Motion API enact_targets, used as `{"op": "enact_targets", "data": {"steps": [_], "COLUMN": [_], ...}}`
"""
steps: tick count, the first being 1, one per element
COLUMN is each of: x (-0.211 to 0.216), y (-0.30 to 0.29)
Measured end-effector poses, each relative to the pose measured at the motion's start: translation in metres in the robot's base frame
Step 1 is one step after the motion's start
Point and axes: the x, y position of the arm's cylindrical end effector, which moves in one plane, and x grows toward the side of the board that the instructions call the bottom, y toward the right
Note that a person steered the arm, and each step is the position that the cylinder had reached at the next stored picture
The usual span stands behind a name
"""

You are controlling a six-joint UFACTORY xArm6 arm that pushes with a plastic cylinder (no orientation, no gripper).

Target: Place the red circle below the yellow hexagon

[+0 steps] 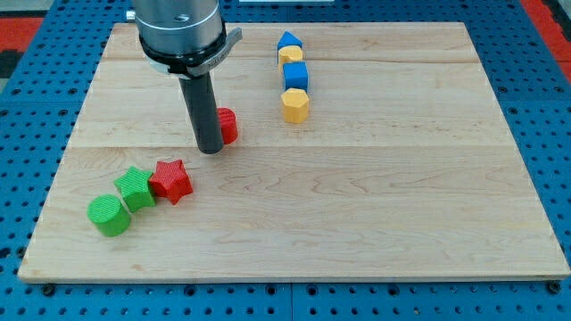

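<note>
The red circle (227, 126) lies on the wooden board, left of the centre, partly hidden behind my rod. My tip (210, 150) rests right at the red circle's left side, touching or almost touching it. The yellow hexagon (295, 104) sits up and to the right of the red circle, at the bottom end of a short column of blocks.
Above the yellow hexagon stand a blue cube (295, 75), a yellow block (291, 55) and a blue triangular block (287, 40). At the lower left lie a red star (171, 181), a green star (136, 188) and a green cylinder (109, 215). The board's (357, 223) edges border a blue pegboard.
</note>
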Motion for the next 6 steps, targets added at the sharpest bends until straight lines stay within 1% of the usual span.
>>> {"op": "enact_targets", "data": {"steps": [1, 2, 3, 4, 5, 6], "x": [-0.004, -0.019, -0.026, -0.052, -0.052, -0.027], "y": [-0.012, -0.045, -0.062, -0.062, -0.058, -0.005]}}
